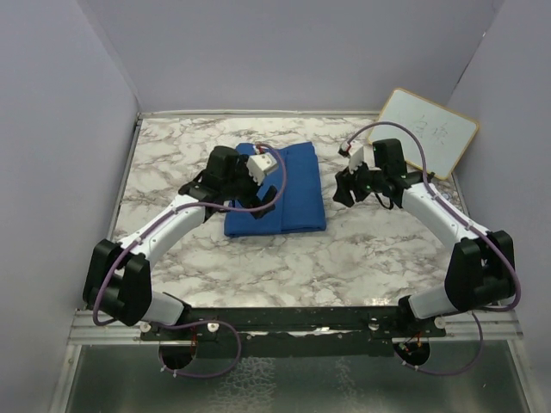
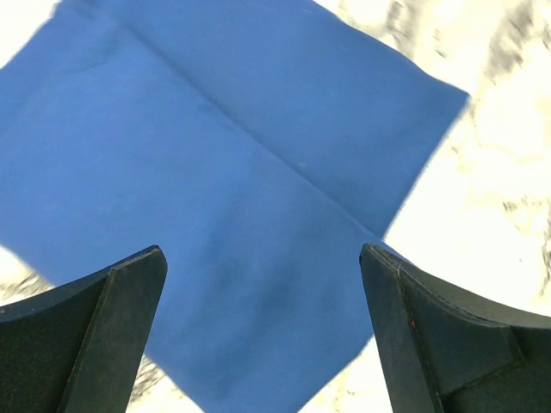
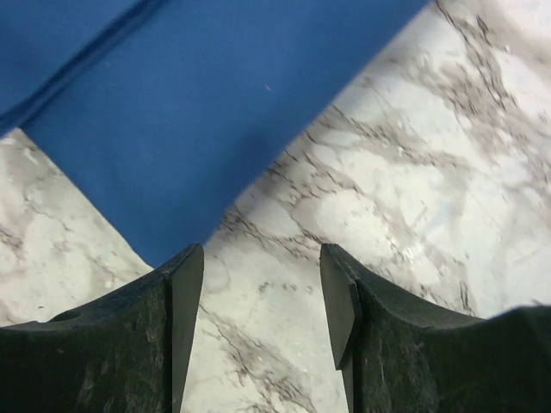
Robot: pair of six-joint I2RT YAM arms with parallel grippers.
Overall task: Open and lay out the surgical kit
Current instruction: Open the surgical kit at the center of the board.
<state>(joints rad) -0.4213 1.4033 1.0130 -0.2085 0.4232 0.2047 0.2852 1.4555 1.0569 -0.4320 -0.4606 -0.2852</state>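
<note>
Left gripper (image 2: 263, 251) stands with its jaws spread wide and nothing between them, poised over the blue cloth wrap (image 2: 241, 155). In its wrist view the two dark fingers (image 2: 95, 335) sit in the lower corners and blue fabric fills the gap. Whether the tips touch the cloth I cannot say from this angle. A straight fold line runs from the upper left of that frame toward the lower right. The cloth's corner points to the right edge, with bare marble beyond it.

Right gripper (image 3: 260, 249) is partly open and holds nothing. Marble shows between its fingers (image 3: 129, 335), and a corner of the wrap comes down just beside the finger at lower left of that view.

From above, the blue cloth wrap (image 1: 297, 194) lies folded as a flat rectangle near the centre of the marble table (image 1: 258, 258). The left gripper (image 1: 258, 202) is over its left part and the right gripper (image 1: 349, 185) is just off its right edge. Open marble lies below the wrap toward the arm bases, and above it up to the back wall. A wood-framed whiteboard (image 1: 428, 131) sits tilted in the upper right corner, behind the right arm.
</note>
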